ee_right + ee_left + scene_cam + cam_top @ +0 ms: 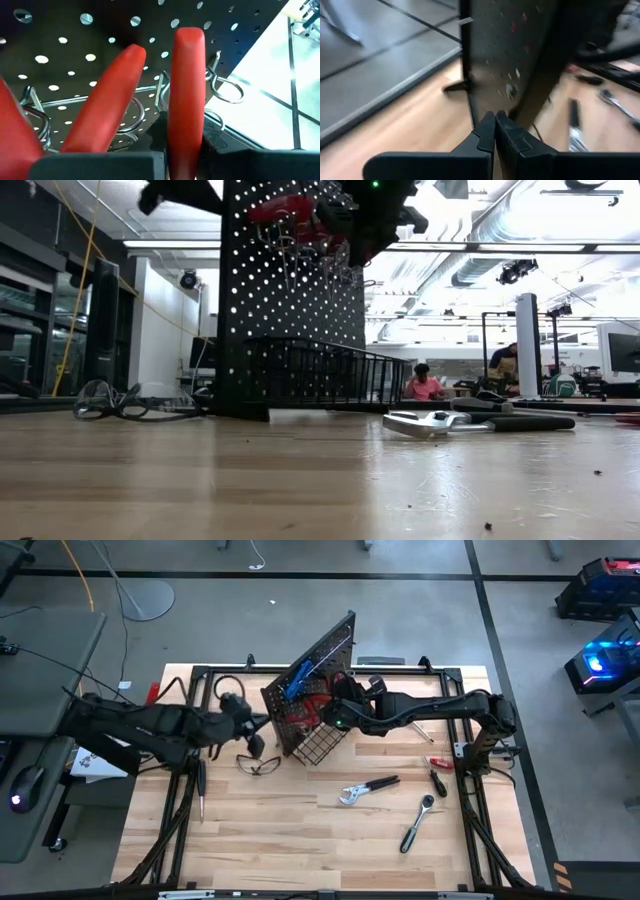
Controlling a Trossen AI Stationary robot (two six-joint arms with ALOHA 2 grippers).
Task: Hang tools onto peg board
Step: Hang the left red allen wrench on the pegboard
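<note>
no legible text, label, brand, number or sign is showing in any view. the screens glowing blue at the upper right of the high view and the monitor at the right edge of the low view are displaying nothing readable.

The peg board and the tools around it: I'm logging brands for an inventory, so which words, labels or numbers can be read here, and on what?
None can be read.
Peg board: bare holes and hooks, no lettering in any view.
Wrench and ratchet on the table: any marks are too small to read.
Red handle in the right claw: plain, no print.
</note>
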